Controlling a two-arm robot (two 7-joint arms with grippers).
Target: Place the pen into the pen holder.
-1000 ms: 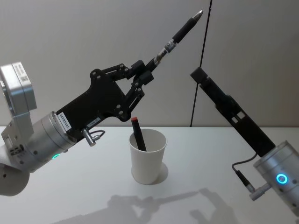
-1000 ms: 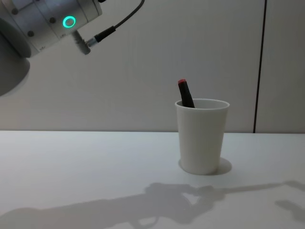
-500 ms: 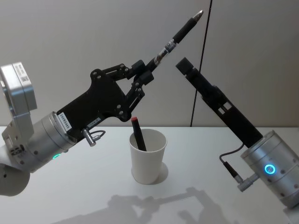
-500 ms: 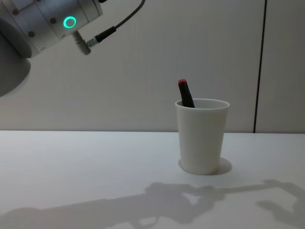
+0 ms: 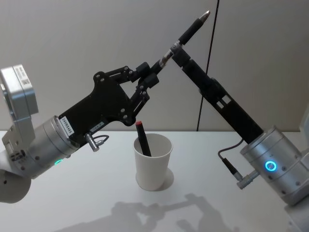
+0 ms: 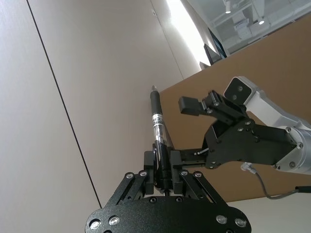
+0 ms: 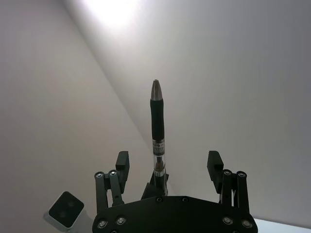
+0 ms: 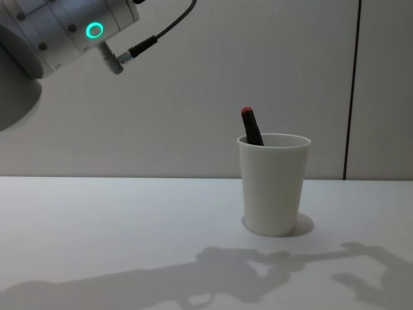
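Head view shows you the left pincer (image 5: 155, 72) high above the worktop (image 5: 96, 193), squeezing a black pen (image 5: 186, 34) by its lower end so the tip points up. Your right pincer (image 7: 167, 167) has its fingers spread wide on both sides of that pen, not touching it. The white pen holder (image 5: 153, 162) stands near the worktop's middle with a red-capped marker (image 5: 142, 137) inside.
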